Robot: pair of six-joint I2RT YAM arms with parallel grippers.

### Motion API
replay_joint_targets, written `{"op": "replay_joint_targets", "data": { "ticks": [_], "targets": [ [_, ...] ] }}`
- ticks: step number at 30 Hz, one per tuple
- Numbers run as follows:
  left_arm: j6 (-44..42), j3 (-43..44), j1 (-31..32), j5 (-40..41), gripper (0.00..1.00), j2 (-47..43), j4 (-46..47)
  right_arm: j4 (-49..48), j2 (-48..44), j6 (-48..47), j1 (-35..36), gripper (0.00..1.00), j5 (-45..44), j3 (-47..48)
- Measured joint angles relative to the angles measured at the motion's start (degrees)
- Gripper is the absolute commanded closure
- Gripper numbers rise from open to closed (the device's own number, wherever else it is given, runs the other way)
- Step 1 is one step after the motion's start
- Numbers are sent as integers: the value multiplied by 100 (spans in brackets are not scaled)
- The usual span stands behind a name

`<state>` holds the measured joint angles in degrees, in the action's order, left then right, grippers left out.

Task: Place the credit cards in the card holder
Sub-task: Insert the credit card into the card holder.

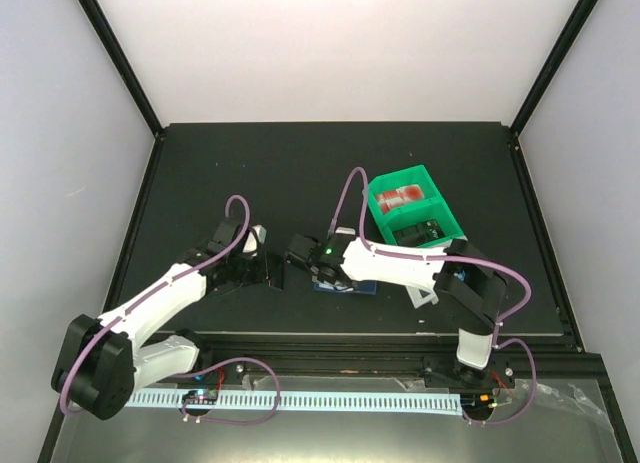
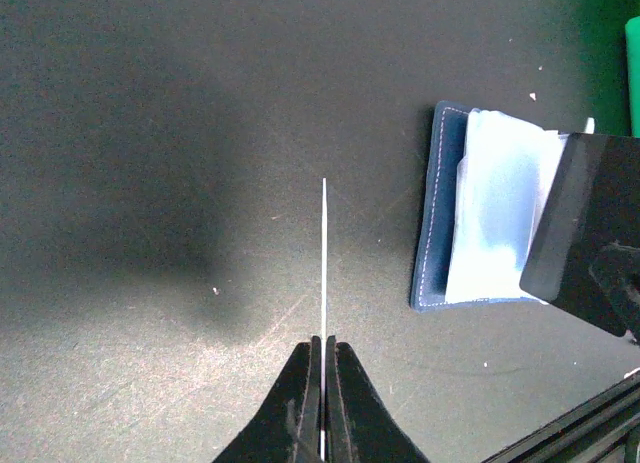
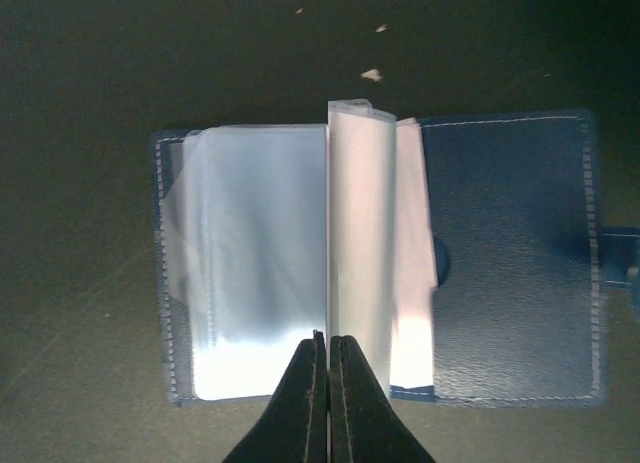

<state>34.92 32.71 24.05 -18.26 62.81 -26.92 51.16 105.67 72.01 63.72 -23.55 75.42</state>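
Note:
The card holder point(image 3: 510, 253) lies open and flat on the black table, dark navy with clear inner sleeves. My right gripper point(image 3: 327, 336) is shut on one clear sleeve point(image 3: 360, 233), which stands up from the fold. In the left wrist view my left gripper point(image 2: 323, 341) is shut on a thin credit card point(image 2: 323, 253), seen edge-on as a white line pointing away. The card hangs over bare table, left of the card holder point(image 2: 480, 223). From above, the left gripper point(image 1: 272, 273) and right gripper point(image 1: 335, 280) stand close together, with the card holder point(image 1: 362, 287) partly under the right arm.
A green bin point(image 1: 440, 223) stands behind and right of the card holder, with red-and-white cards point(image 1: 405, 196) in its far compartment. The right gripper's dark body point(image 2: 580, 233) covers the card holder's right part in the left wrist view. A metal rail runs along the table's near edge.

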Motion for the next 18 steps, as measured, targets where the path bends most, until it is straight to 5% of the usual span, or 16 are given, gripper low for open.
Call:
{"op": "replay_joint_targets", "data": {
  "ticks": [18],
  "targets": [
    [33, 0, 2, -400, 99, 181, 238, 79, -417, -216, -179, 99, -267, -907]
  ]
}}
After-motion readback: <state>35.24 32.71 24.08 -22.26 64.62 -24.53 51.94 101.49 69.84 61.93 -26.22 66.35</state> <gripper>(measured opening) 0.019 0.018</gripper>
